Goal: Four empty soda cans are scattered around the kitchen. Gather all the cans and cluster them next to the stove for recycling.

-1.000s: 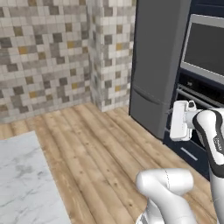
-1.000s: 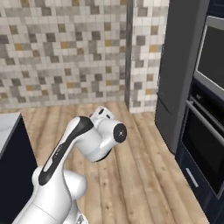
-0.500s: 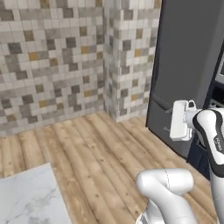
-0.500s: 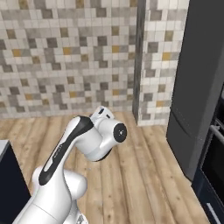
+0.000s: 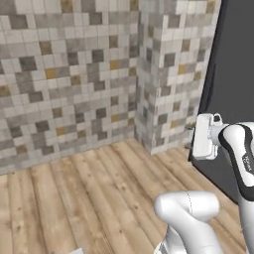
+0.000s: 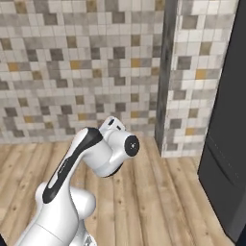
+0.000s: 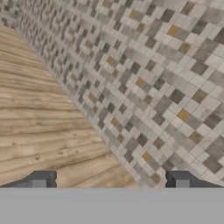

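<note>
The soda cans and the stove are out of view. My gripper (image 7: 109,183) is open, its two dark fingertips (image 7: 40,179) set wide apart with nothing between them. It looks at the seam where the wood plank floor (image 7: 48,131) meets the mosaic tile wall (image 7: 166,87). In the left base view the white hand (image 5: 203,136) hangs at mid height on the right, in front of a dark tall panel (image 5: 233,74). The right base view has the arm's elbow (image 6: 117,151) bent at the middle.
A beige-grey mosaic wall (image 5: 69,74) runs across the back, with a tiled pillar corner (image 5: 168,74) jutting out. The dark tall panel (image 6: 230,144) stands on the right. Wood floor (image 5: 74,198) stretches between the base and the wall.
The whole picture has shifted, so the base has moved. The wall oven and the marble counter have slid out of frame and the tiled corner is closer. The arm's pose is unchanged.
</note>
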You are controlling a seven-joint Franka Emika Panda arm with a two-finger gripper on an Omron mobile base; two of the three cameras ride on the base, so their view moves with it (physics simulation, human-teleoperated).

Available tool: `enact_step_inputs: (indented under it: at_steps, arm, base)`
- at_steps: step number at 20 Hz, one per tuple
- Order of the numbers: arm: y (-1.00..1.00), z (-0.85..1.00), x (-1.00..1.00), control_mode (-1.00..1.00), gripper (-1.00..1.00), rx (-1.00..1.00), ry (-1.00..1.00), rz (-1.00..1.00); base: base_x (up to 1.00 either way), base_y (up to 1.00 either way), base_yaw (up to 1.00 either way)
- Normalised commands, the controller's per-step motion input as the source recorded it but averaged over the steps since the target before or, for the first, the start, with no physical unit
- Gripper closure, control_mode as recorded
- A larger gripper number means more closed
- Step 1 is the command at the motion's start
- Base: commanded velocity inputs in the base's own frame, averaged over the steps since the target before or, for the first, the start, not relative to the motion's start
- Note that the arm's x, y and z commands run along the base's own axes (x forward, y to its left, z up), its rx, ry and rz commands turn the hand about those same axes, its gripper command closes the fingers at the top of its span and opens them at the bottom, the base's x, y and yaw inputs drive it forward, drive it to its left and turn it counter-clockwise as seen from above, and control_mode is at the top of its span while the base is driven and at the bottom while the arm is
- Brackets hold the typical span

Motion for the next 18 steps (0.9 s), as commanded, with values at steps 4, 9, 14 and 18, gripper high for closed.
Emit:
enact_step_inputs:
  at_steps: [4,9,14,18]
  arm:
    - [0.00,0.00,0.00,1.00,-1.00,0.00,0.00,0.00]
    - [0.00,0.00,0.00,1.00,-1.00,0.00,0.00,0.00]
    - [0.00,0.00,0.00,1.00,-1.00,0.00,0.00,0.00]
    - [0.00,0.00,0.00,1.00,-1.00,0.00,0.00,0.00]
  base:
    - [1.00,0.22,0.08]
    - [1.00,0.24,0.08]
    - [0.77,0.20,0.24]
    - [0.42,0.03,0.40]
